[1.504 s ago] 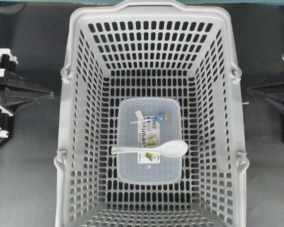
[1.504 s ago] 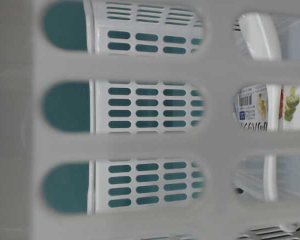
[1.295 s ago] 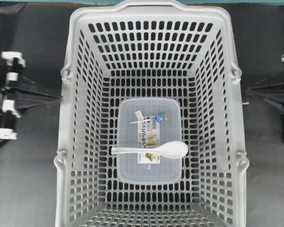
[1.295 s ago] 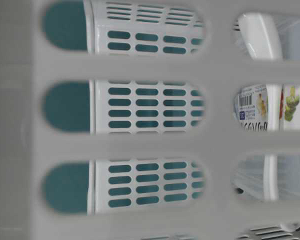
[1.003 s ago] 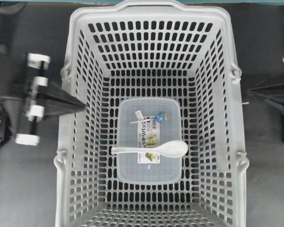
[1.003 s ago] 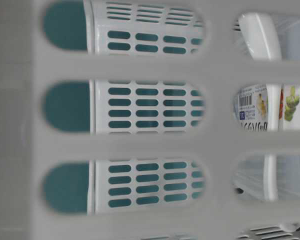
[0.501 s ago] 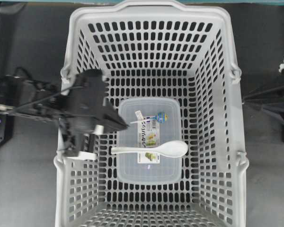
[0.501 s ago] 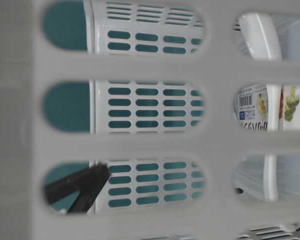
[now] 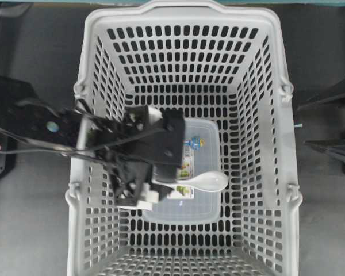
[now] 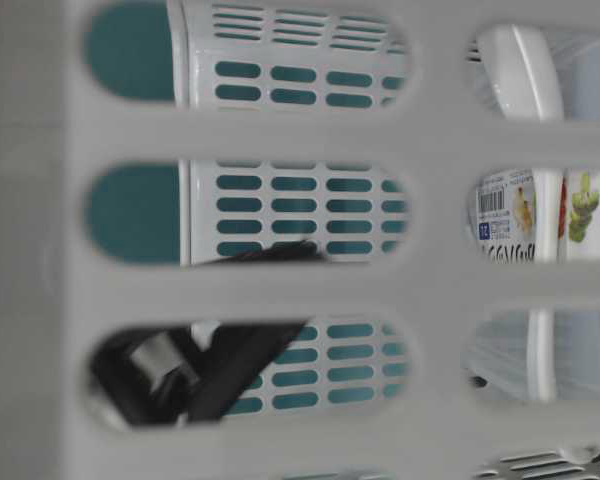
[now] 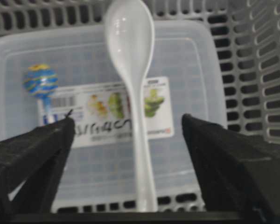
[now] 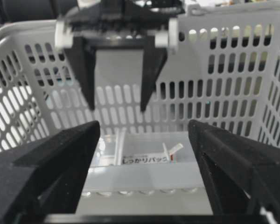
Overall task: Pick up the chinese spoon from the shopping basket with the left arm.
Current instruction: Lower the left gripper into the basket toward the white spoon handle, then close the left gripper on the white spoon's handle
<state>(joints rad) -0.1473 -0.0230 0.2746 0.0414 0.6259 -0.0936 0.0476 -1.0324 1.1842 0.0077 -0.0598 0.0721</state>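
Observation:
The chinese spoon (image 9: 210,181) lies on a clear container inside the shopping basket (image 9: 184,8), with its bowl to the right. It also shows in the left wrist view (image 11: 130,42) and the table-level view (image 10: 520,70). My left gripper (image 9: 149,164) has reached into the basket and hides the spoon's handle from above. It is open (image 11: 128,119), with one finger on each side of the handle. In the right wrist view it (image 12: 116,107) hangs above the container, touching nothing. My right gripper (image 9: 302,125) is open and empty outside the basket's right wall (image 12: 143,125).
The clear labelled container (image 9: 204,210) sits on the basket floor under the spoon. A thin white stick with a blue-green ornament (image 11: 39,84) lies on its lid, behind the spoon. The basket's high slotted walls (image 12: 224,84) enclose the left gripper.
My left arm has swung from outside the basket's left wall over the rim and down above the spoon's handle. My right gripper's fingers have spread wider. The spoon has not moved.

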